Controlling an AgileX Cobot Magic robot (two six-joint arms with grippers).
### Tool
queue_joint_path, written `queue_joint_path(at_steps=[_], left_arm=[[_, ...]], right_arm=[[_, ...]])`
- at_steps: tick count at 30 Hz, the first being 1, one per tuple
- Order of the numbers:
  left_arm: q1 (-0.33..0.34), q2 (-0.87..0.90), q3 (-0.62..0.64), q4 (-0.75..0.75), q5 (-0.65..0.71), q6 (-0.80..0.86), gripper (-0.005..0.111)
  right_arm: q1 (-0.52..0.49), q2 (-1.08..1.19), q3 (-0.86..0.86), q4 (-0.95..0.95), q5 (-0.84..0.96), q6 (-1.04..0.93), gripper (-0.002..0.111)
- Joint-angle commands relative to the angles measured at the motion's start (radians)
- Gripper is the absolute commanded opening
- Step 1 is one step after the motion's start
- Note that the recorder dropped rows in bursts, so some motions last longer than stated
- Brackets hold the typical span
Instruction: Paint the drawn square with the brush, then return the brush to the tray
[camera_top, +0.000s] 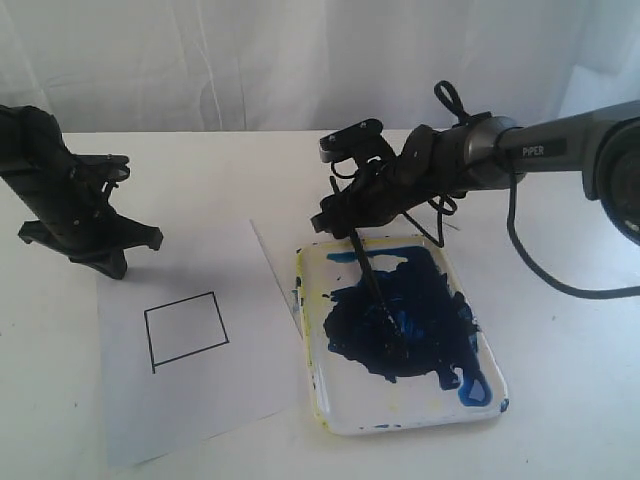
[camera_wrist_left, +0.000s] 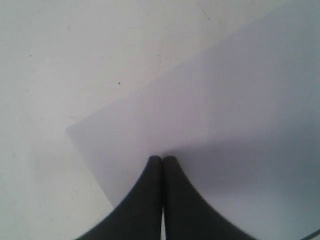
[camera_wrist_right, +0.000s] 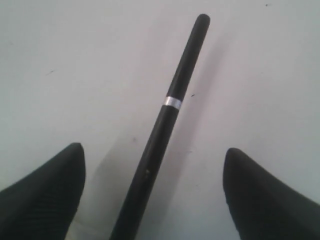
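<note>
Though free, brush (camera_wrist_right: 165, 118) within end effector (camera_wrist_right: 153, 150)

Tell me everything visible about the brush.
The brush is long, thin and matte black, with a narrow silver band. It lies slanted in the tray, one end in the dark blue paint. The right claw straddles its upper part with jaws wide open; neither finger touches it.

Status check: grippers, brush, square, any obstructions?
Left gripper shut, over paper corner. Right gripper open, straddling brush, no grip. Brush lying in tray, tip in paint; square unpainted. Nothing blocking seen.
</note>
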Motion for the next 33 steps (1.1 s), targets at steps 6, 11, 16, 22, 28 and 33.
queue_joint_path(at_steps=[6, 11, 16, 22, 28, 33], left_arm=[[0.004, 0.017, 0.003, -0.008, 0.022, 0.003, 0.0], [0.004, 0.017, 0.003, -0.008, 0.022, 0.003, 0.0], [0.004, 0.017, 0.003, -0.008, 0.022, 0.003, 0.0], [0.004, 0.017, 0.003, -0.006, 0.02, 0.003, 0.0], [0.004, 0.017, 0.003, -0.005, 0.02, 0.003, 0.0], [0.004, 0.017, 0.003, -0.005, 0.02, 0.003, 0.0]], right_arm=[[-0.057, -0.001, -0.007, -0.007, 0.002, 0.059, 0.072], [-0.082, -0.001, -0.007, -0.007, 0.042, 0.065, 0.072], [-0.109, -0.001, -0.007, -0.007, 0.074, 0.081, 0.072], [-0.143, -0.001, -0.007, -0.007, 0.112, 0.085, 0.072], [-0.174, -0.01, -0.007, -0.007, 0.128, 0.097, 0.072], [-0.201, -0.021, -0.007, -0.012, 0.152, 0.11, 0.072]])
